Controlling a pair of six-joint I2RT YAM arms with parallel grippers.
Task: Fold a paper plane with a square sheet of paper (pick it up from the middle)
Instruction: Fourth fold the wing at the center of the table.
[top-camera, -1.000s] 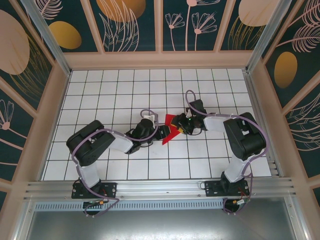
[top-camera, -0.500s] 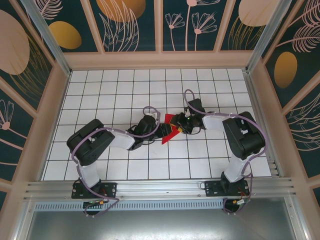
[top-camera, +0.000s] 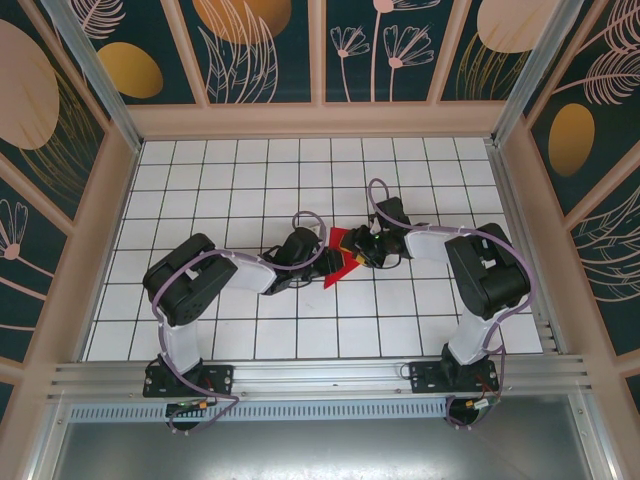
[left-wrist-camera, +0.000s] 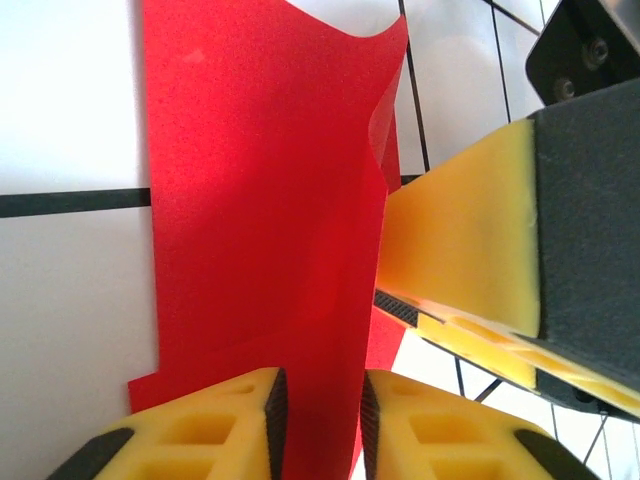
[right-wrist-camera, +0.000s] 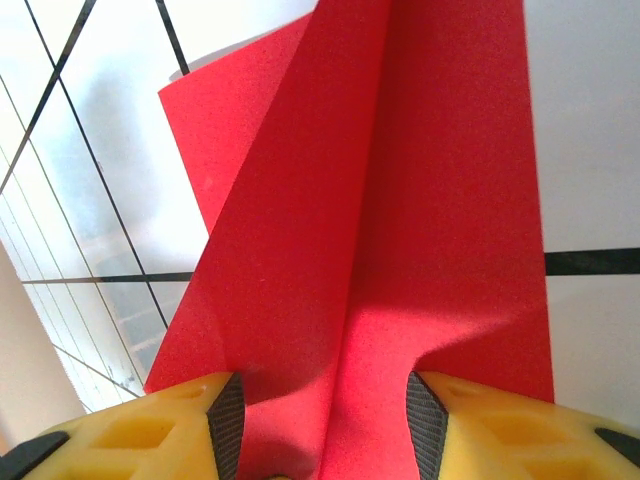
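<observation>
The square sheet of paper (top-camera: 341, 264) is bright red and partly folded, and it lies on the white grid table between the two grippers. In the left wrist view a raised flap of the paper (left-wrist-camera: 260, 200) runs up between my left gripper's (left-wrist-camera: 320, 400) fingers, which stand a narrow gap apart with the flap's edge close to the right pad. My right gripper (right-wrist-camera: 325, 400) stands open and wide, and its fingertips rest on the paper (right-wrist-camera: 400, 200) either side of a long crease. My left gripper (top-camera: 328, 257) and right gripper (top-camera: 362, 250) face each other across the sheet. The right gripper's yellow finger (left-wrist-camera: 460, 240) stands just beyond the flap.
The white grid table (top-camera: 250, 180) is walled by a pale wooden frame (top-camera: 320, 120) at the back and sides. An aluminium rail (top-camera: 320, 375) runs along the near edge by the arm bases.
My left arm has pushed rightward onto the paper and its jaws have narrowed around the raised flap. The right gripper has stayed on the sheet.
</observation>
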